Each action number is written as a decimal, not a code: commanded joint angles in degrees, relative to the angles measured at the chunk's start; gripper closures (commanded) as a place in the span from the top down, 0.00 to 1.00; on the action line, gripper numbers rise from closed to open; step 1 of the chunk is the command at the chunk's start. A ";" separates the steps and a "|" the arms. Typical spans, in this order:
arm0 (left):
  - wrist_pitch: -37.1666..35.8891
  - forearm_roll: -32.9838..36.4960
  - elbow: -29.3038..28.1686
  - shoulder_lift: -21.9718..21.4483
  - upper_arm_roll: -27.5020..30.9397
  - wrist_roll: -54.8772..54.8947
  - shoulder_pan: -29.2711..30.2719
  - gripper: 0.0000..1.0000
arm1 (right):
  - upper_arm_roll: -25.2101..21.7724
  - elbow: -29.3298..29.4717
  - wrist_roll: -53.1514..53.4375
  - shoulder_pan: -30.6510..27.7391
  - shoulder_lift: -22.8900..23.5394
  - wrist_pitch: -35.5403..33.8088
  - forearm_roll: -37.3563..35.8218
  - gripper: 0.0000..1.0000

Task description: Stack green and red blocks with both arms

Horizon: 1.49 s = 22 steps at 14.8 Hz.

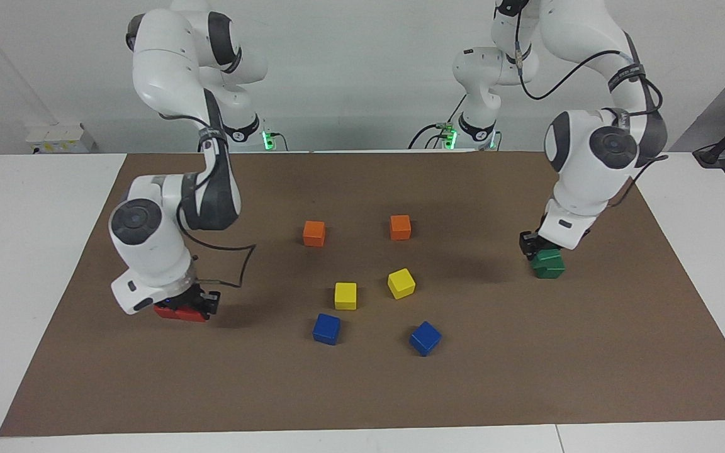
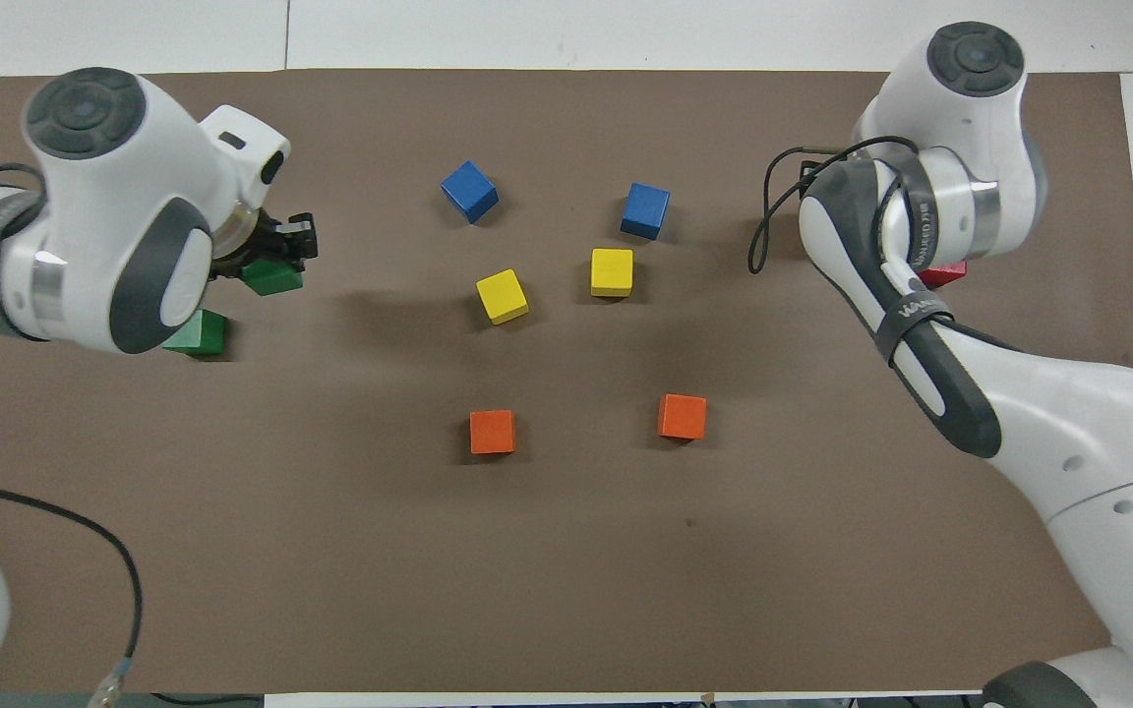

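Facing view is showing glossy cubes: left gripper (image 1: 539, 250) is clamping a green block (image 1: 547, 256) over another green (image 1: 549, 270); right gripper (image 1: 194, 304) is gripping a red block (image 1: 177, 311) near the mat's (image 1: 526, 390) edge.

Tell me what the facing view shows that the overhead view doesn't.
Facing view only: the right gripper shut on a red block down over the second red block, which it largely hides; in the overhead view that arm covers all but a red corner. It also shows the held green block seeming to sit right on the second green block.

Overhead only: the two green blocks appear apart, as they really are.

Both: the left gripper shut on green, plus orange, yellow and blue blocks untouched.
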 commanded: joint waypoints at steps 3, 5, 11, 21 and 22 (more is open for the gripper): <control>8.01 -2.23 -8.45 -2.46 -0.62 11.46 5.49 0.00 | 0.80 -9.68 -2.67 -5.05 -5.44 4.11 2.97 0.00; 11.71 -2.32 -11.00 -2.55 -0.62 11.73 6.37 0.00 | 0.80 -11.43 -2.58 -5.77 -5.79 7.35 3.24 0.00; 12.16 -2.49 -11.63 -2.20 -0.80 12.61 6.37 0.00 | 0.80 -12.76 2.69 -5.51 -3.86 12.90 3.42 0.00; 14.89 -7.24 -13.56 -2.11 -0.53 15.60 7.77 0.00 | 0.80 -16.36 2.52 -5.77 -4.21 17.29 3.42 0.13; 15.41 -7.24 -13.56 -2.03 -0.53 15.51 7.69 0.00 | 0.80 -16.54 2.78 -5.68 -4.30 17.47 3.42 0.99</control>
